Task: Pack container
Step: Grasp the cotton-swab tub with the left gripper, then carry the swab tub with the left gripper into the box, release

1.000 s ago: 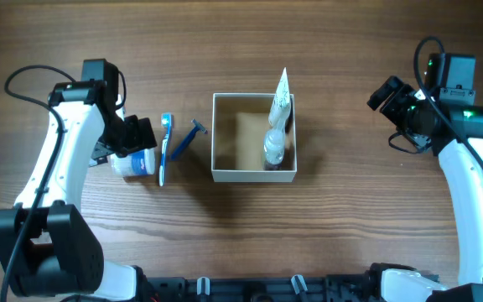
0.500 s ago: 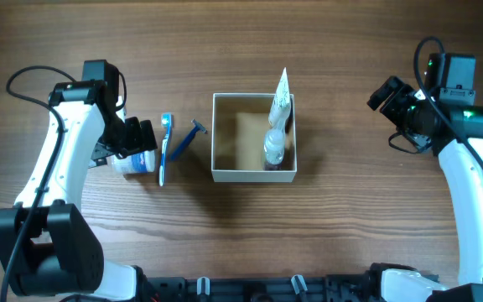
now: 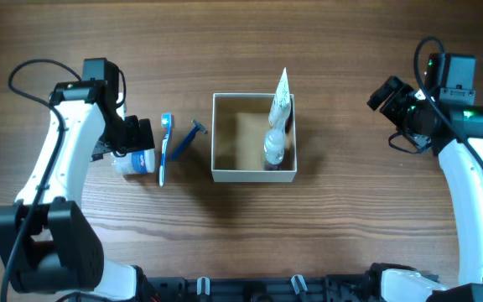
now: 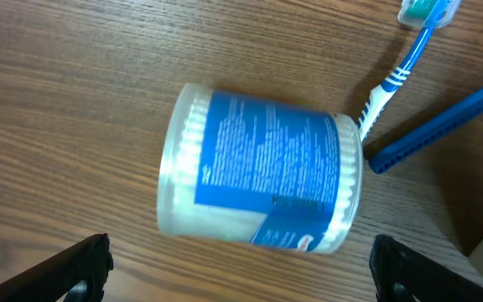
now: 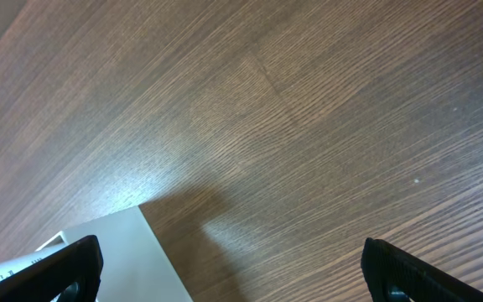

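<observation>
box (image 3: 253, 175) sits mid table (image 3: 350, 235), open top. inside: a white tube (image 3: 281, 96) leaning on the right wall w/ its tip past the far rim, and a small clear bottle (image 3: 274, 147) in front of it. left half of the floor is bare.

just left of the box lie a blue razor (image 3: 187, 138), then a brush (image 3: 164, 147), then a blue-label jar (image 4: 262, 180) on its side, against the brush handle.

our left gripper (image 4: 241, 273) hangs over the jar, jaws spread wide either side of it, gripping nothing. right gripper (image 5: 233, 268) is well off to the right, also spread and empty.

we reckon we're at the reach-for-jar step: 2 items in, 3 out. next we'd need to drop, close across the jar's round body w/o nudging the brush, lift, then carry it over brush + razor to the bare left half.
</observation>
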### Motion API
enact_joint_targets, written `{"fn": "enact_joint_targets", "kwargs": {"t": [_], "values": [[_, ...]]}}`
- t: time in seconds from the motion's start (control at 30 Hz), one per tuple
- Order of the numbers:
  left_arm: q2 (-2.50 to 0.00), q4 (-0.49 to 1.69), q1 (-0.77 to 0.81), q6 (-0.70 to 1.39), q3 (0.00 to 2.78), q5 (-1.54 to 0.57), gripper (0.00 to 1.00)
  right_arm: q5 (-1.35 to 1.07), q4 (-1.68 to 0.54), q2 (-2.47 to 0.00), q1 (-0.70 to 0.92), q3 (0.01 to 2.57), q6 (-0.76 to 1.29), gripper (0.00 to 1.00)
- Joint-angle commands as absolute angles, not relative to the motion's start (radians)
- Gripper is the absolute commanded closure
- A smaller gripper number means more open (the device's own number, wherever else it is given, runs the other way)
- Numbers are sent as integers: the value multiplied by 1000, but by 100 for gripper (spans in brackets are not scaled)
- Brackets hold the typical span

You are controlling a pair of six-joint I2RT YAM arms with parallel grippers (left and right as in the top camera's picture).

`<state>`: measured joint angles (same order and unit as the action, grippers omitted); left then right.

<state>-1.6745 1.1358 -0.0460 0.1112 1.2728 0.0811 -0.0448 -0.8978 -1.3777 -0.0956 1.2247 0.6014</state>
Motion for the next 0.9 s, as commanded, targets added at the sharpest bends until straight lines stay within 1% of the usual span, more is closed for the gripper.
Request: {"fn": "enact_joint_targets", "kwargs": {"t": [0.0,0.4,0.5,0.57,0.67,0.87], "values": [[-1730,1117,-43,74,1277,69,0,-53,-897,-1384,-99,1236,591,0],[-1829,1090,-43,75,1277,68,1,-53,-897,-1384,-99,1236,591,0],[-1829,1089,-43,74,1277,65,6,-53,-897,-1384,-99,1236,591,0],[-1829,1087,-43,74,1277,60,12,-53,-897,-1384,-99,1236,591,0],[-1829,1075,-43,74,1277,41,15,-53,-897,-1384,-99,1236,591,0],[-1829,1051,-43,75,1277,0,28,-53,-897,-1384,-99,1236,591,0]]}}
